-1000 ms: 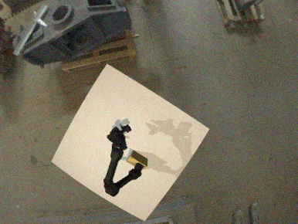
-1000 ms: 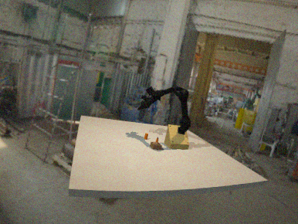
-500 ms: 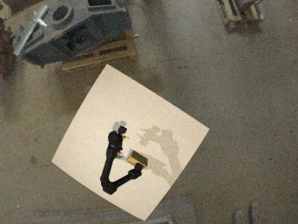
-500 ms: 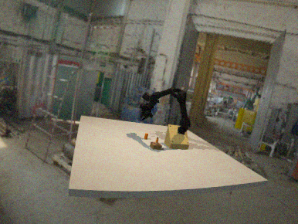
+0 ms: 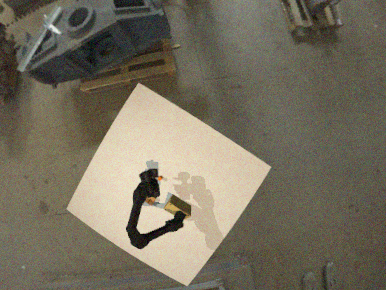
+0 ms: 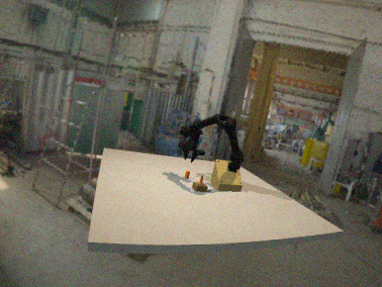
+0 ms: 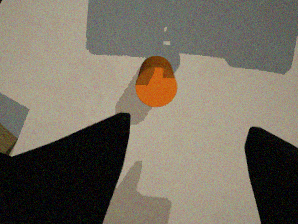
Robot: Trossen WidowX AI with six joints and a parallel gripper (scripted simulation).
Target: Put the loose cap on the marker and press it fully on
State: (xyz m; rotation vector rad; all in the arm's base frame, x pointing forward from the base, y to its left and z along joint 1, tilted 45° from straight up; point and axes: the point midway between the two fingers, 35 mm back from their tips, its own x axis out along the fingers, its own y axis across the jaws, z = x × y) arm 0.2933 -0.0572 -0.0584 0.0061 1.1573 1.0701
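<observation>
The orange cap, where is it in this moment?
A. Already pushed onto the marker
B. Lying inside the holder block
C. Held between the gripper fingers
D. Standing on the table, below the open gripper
D: in the wrist view the cap stands on the table, apart from both fingers of the open gripper, and the exterior view shows it beside the holder block.
</observation>
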